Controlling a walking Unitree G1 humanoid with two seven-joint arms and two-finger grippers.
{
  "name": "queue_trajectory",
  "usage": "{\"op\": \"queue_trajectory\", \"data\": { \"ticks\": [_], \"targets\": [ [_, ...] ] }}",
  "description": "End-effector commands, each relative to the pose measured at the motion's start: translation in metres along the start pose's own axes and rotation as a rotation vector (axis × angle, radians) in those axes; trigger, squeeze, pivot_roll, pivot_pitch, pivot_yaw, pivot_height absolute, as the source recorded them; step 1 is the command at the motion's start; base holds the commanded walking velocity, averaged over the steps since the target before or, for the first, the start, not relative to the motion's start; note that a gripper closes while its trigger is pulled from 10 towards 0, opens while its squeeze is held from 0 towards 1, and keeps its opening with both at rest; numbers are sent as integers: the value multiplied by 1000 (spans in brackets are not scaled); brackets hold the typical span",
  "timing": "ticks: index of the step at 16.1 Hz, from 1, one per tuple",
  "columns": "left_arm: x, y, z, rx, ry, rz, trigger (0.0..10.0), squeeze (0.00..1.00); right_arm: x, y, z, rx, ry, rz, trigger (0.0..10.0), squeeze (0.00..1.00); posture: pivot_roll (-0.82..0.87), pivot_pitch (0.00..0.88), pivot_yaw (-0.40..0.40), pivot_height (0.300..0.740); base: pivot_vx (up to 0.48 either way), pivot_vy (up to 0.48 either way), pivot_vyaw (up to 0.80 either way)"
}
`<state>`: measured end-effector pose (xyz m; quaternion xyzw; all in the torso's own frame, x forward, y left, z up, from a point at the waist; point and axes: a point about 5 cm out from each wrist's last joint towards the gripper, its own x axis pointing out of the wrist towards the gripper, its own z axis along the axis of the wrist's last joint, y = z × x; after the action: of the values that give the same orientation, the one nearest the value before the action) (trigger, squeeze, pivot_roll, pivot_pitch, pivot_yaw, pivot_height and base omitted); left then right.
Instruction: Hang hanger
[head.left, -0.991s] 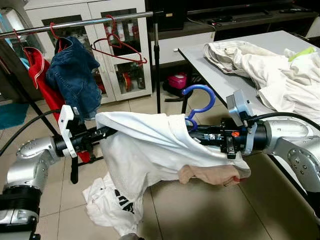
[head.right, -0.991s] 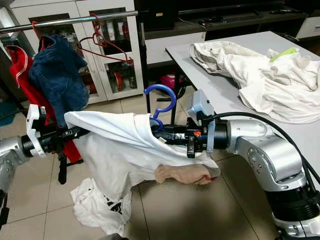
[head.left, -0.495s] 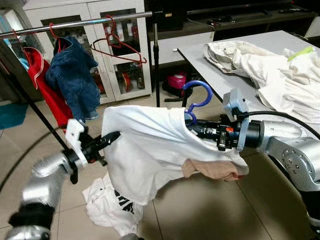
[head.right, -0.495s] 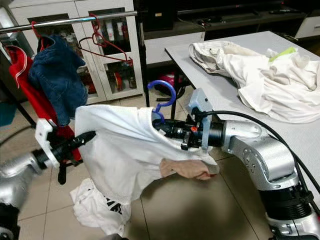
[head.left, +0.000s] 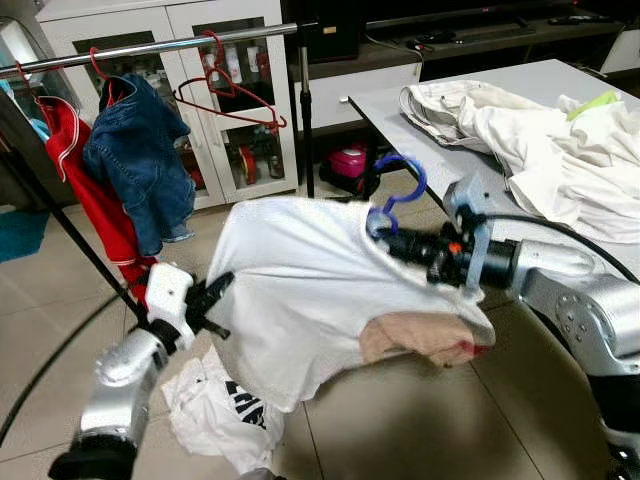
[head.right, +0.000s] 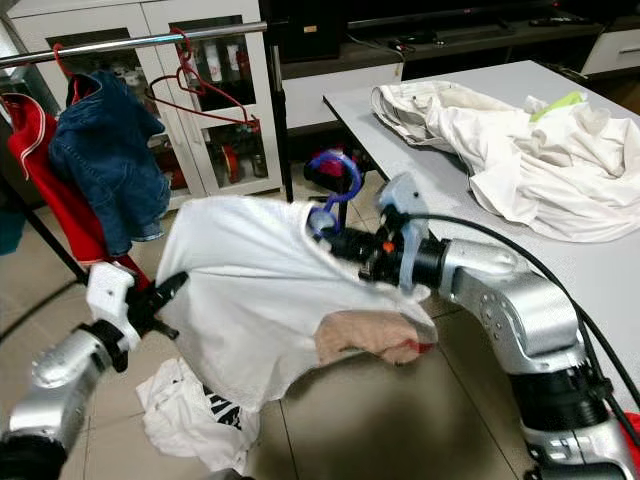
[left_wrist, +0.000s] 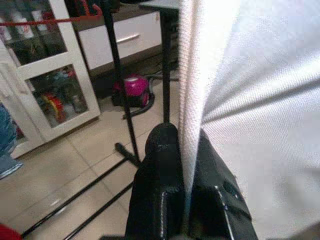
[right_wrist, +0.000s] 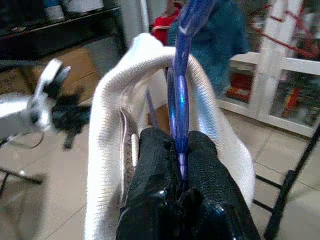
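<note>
A: So, step in hand: fit the white shirt (head.left: 300, 290) onto the blue hanger; right gripper (right_wrist: 181, 150) is clenched on the hanger neck, left gripper (left_wrist: 182, 170) pinches the shirt hem.

B: Best way?

A: Pull the shirt down over the hanger with the left gripper, keep the cloth off the floor, then aim for the bare stretch near the red hanger (head.left: 228, 92); hook points up, tilted toward the rail; long axis looks roughly level, running across between the arms.
</note>
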<state>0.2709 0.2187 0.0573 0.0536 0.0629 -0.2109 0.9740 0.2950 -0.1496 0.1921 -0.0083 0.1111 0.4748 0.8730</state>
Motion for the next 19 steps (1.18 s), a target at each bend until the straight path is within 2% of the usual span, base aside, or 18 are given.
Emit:
{"op": "queue_trajectory", "data": {
  "ticks": [1,4,7,9,10,13,15,17,18,19],
  "targets": [
    [-6,-2,-14,15,66,14,0,0,-9,-12,21,-29,-82,-103,10000,0,-46,0,74,740,0,0,0],
    [-5,-22,-21,50,81,-31,0,0,-7,-27,30,32,-150,-266,10000,0,-45,0,66,740,0,0,0],
    [-3,-34,-23,79,70,-67,0,0,-3,-38,35,94,-204,-425,10000,0,-45,0,64,740,0,0,0],
    [-2,-40,-22,90,52,-95,0,0,-2,-41,38,126,-252,-470,10000,0,-45,0,63,740,0,0,0],
    [1,-45,-18,86,17,-113,0,0,0,-42,44,155,-309,-503,10000,0,-46,0,63,740,0,0,0],
    [5,-55,-12,101,-28,-171,0,0,10,-38,48,174,-339,-508,10000,0,-46,0,63,740,0,0,0],
    [5,-56,-13,111,-18,-176,0,0,13,-37,48,186,-345,-516,10000,0,-45,0,63,740,0,0,0],
    [0,-44,-28,94,92,-67,0,0,16,-33,49,165,-326,-485,10000,0,-46,0,62,740,0,0,0],
    [-4,-42,-35,83,141,-61,0,0,17,-29,48,137,-302,-461,10000,0,-46,0,62,740,0,0,0],
    [-7,-41,-36,83,146,-73,275,0,18,-27,47,115,-285,-444,10000,0,-45,0,61,740,0,0,0]
  ]
}}
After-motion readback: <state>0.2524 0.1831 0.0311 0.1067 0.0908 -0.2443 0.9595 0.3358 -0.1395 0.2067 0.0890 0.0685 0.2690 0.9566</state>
